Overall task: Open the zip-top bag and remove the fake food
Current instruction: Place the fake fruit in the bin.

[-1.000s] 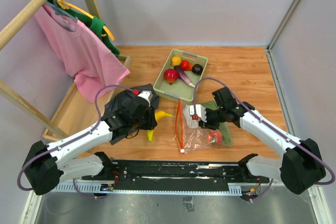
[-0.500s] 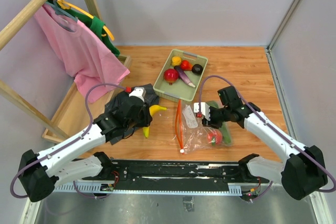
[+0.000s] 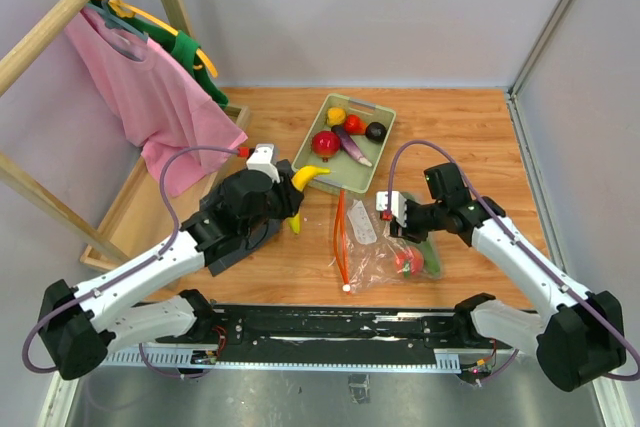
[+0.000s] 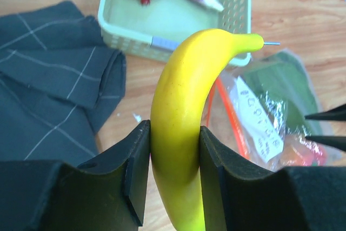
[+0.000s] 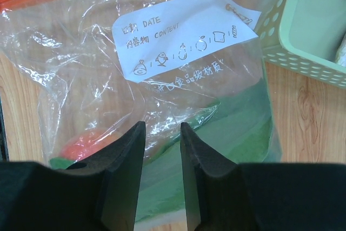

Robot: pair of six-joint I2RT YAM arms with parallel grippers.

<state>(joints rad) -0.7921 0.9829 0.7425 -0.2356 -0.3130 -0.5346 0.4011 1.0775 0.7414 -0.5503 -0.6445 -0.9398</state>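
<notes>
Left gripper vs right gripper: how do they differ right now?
The left gripper is shut on the yellow banana, which is outside the bag. The right gripper holds nothing, its jaws a narrow gap apart. The left gripper sits near the green tray and the dark cloth. The right gripper is over the zip-top bag, just right of its white label. Both have black fingers.

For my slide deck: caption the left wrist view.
Left gripper shut on a yellow banana, with the pale green tray and the zip-top bag beyond it.
</notes>
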